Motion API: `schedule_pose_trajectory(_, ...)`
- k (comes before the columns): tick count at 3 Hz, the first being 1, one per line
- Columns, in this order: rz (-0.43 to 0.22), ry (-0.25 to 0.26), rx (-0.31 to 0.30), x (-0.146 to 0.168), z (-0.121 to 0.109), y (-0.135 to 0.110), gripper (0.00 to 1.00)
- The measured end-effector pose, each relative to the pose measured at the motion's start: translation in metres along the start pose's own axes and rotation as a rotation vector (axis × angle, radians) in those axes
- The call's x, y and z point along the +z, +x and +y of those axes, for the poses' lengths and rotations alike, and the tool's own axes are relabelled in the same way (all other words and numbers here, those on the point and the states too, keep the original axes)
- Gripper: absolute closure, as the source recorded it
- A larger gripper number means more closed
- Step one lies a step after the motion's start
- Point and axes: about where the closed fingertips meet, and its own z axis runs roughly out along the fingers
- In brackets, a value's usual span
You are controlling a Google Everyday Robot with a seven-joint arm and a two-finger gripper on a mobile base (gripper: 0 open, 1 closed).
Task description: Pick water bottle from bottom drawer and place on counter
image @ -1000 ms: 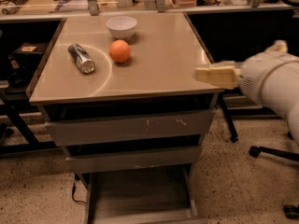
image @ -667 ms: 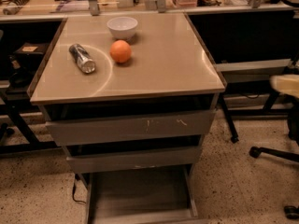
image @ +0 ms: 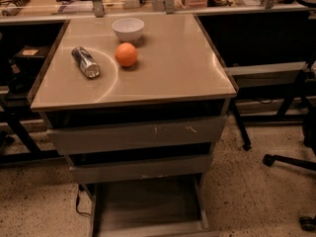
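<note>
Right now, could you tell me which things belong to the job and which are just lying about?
Job: drawer, open, no bottle visible in it; counter; gripper, out of view.
Lying about: can, orange and bowl on the counter.

You're looking down on the desk. Its glossy beige top carries a silver can lying on its side at the left, an orange just right of it and a white bowl behind the orange. The upper drawer front shows white scratches. The bottom drawer stands pulled out low. Your tool is out of view.
</note>
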Motion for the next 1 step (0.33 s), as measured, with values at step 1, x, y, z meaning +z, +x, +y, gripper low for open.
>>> schedule_pose_trajectory(1,0.0,-0.003,-0.001,0.0008,0.002,0.0,0.0)
